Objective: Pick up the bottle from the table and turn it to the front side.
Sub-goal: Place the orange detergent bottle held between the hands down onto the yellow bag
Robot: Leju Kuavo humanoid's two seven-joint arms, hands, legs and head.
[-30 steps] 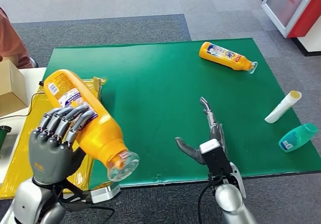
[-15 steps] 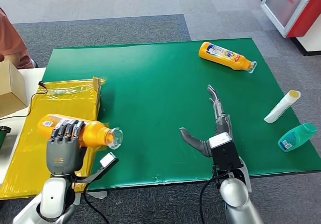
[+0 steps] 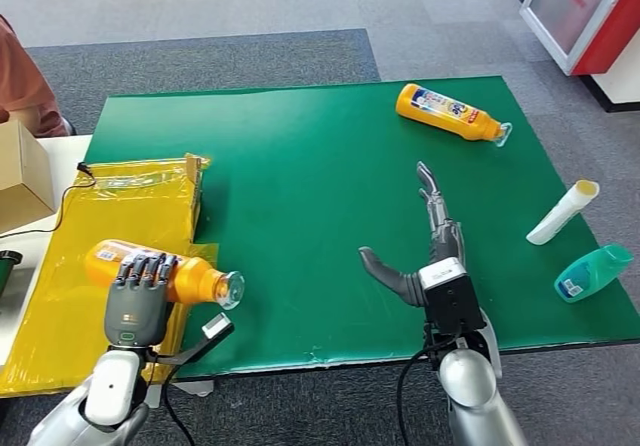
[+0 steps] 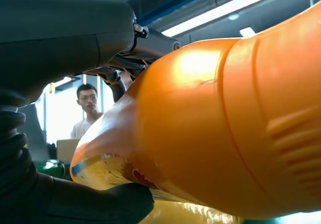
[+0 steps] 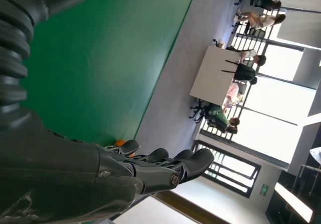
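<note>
My left hand (image 3: 136, 301) grips an orange bottle (image 3: 163, 272) lying on its side, low over the yellow bag (image 3: 60, 311) at the green mat's (image 3: 317, 186) left edge. Its clear cap (image 3: 232, 288) points right, and a label shows near its base. In the left wrist view the orange bottle (image 4: 234, 128) is pressed against my left hand (image 4: 49, 133). My right hand (image 3: 423, 256) hovers open over the mat's front middle, fingers stretched forward, thumb out to the left, nothing in it. A second orange bottle (image 3: 450, 112) lies on its side at the mat's far right.
A white tube (image 3: 563, 213) and a teal bottle (image 3: 595, 272) lie at the mat's right edge. A cardboard box (image 3: 21, 171) stands at the far left, with a person's sleeve (image 3: 26, 81) behind it. A black cable (image 3: 60, 216) crosses the yellow bag. A red and white stand (image 3: 585, 11) is at the back right.
My left hand lowered the orange bottle from tilted and high to lying level and low over the yellow bag. My right hand moved slightly forward and right.
</note>
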